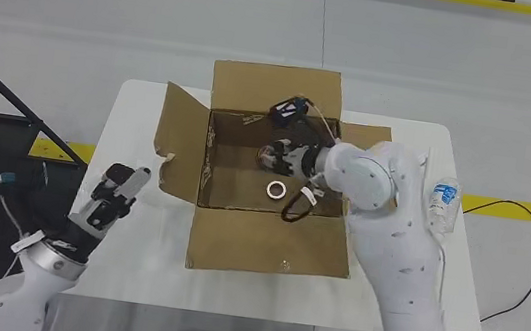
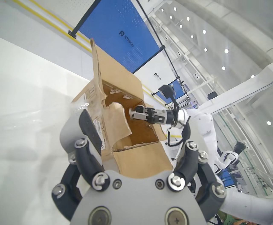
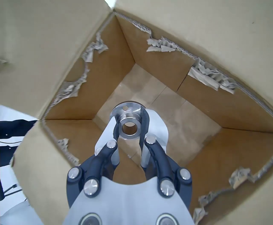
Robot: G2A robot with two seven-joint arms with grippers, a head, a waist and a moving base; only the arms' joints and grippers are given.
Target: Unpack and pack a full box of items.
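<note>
The right fingers [image 3: 159, 130] clamp a shiny silver flanged metal sleeve [image 3: 129, 125] between them, inside the open brown cardboard box [image 3: 213, 102]. I cannot tell whether it is being lifted out or set in. Either way, the next move needs a firm grip clear of the torn walls. The left fingers [image 2: 90, 133] are spread and empty. The top view adds a clear plastic bottle [image 1: 444, 201] on the white worktop [image 1: 228, 297], well apart from both.
</note>
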